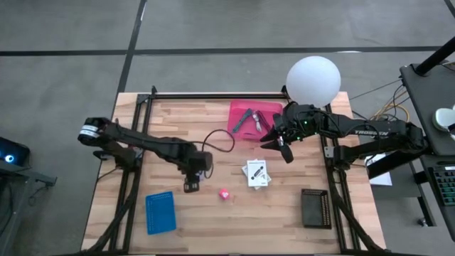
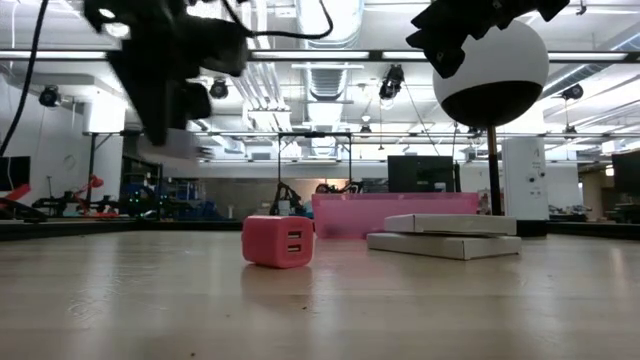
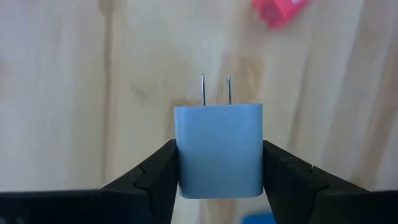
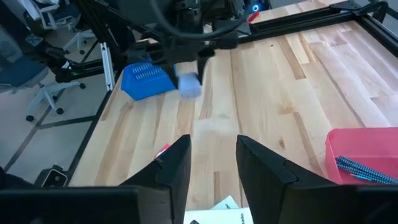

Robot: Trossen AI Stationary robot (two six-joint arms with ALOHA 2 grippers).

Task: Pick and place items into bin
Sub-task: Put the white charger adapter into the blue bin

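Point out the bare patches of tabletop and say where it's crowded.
Free: the wood between the blue tray and the black tray, below the pink cube; also the strip between the left gripper and the table's left rail. Crowded: around the pink bin, white boxes and right gripper.

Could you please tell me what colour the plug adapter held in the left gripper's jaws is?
Pale lavender-blue plug adapter; the left wrist view shows it best.

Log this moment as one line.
left tool: shut on pale blue plug-in charger cube, lifted | right tool: open, empty | pink bin: not reached
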